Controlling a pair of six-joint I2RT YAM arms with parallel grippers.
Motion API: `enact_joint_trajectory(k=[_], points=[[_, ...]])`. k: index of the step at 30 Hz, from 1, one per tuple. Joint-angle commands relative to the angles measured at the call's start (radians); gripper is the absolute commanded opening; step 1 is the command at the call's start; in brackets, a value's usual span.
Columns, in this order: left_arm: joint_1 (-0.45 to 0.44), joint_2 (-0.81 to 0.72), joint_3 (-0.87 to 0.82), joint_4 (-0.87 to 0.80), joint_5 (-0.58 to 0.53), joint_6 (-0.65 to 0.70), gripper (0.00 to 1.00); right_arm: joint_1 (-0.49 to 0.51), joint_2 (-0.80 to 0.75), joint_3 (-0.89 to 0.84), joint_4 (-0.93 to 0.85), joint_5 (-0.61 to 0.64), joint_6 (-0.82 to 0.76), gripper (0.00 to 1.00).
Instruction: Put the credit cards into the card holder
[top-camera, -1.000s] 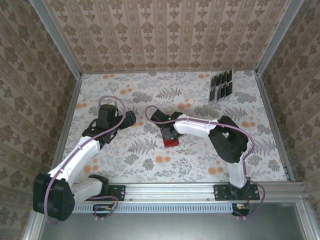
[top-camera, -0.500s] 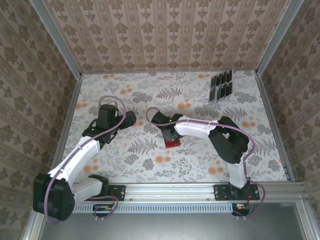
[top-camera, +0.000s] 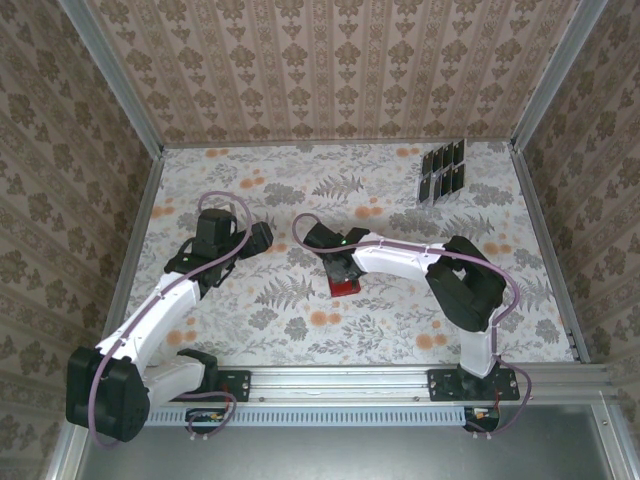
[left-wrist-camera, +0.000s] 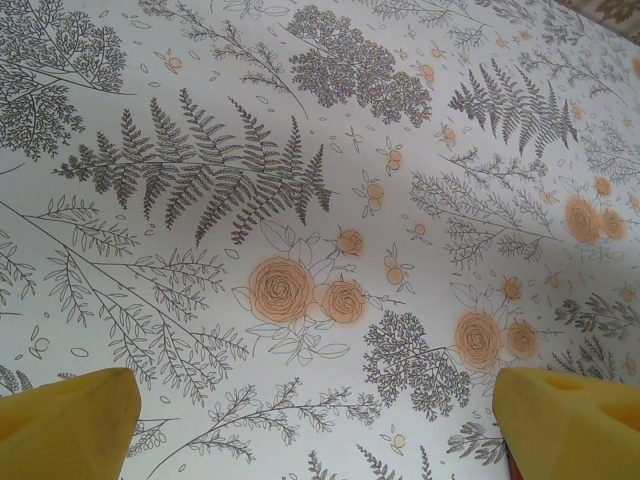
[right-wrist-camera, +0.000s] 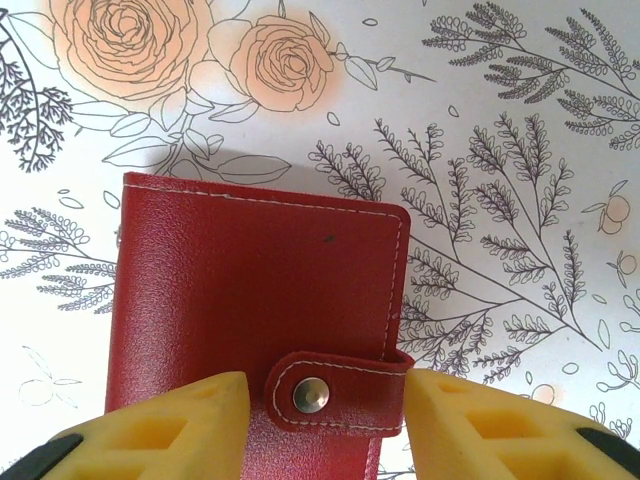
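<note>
Floral counter (top-camera: 250, 190) bore the shut wallet (right-wrist-camera: 250, 290), its snap tab (right-wrist-camera: 350, 375) straddled by the half-open right claw (right-wrist-camera: 325, 400), left claw (left-wrist-camera: 320, 420) gaping; unsnapping looked due next.

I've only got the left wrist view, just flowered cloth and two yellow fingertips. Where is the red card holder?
Observer: The card holder lies in the middle, directly under the right claw.
Operator: Is it open?
Observer: No. In the right wrist view its tab is snapped shut, with the claw's fingers on either side of it.
Operator: And the cards?
Observer: The credit cards stand grouped at the far right corner, well away from both arms.
</note>
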Motion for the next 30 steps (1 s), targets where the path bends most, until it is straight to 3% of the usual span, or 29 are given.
enact_joint_trajectory(k=[1, 11, 16, 23, 30], points=[[0.005, 0.01, 0.0, -0.003, 0.011, -0.01, 1.0, 0.007, -0.025, -0.022, -0.023, 0.012, 0.016, 0.47], [0.005, 0.02, 0.004, 0.003, 0.014, -0.012, 1.0, 0.007, 0.027, -0.049, -0.006, 0.026, 0.012, 0.44], [0.004, 0.025, 0.006, 0.001, 0.017, -0.016, 1.0, 0.006, 0.03, -0.057, 0.005, 0.025, -0.003, 0.32], [0.0, 0.038, 0.009, 0.003, 0.027, -0.021, 1.0, -0.023, -0.013, -0.082, 0.029, -0.015, -0.016, 0.0], [-0.024, 0.06, 0.009, 0.035, 0.051, -0.034, 1.0, -0.035, -0.12, -0.116, 0.073, -0.068, -0.003, 0.0]])
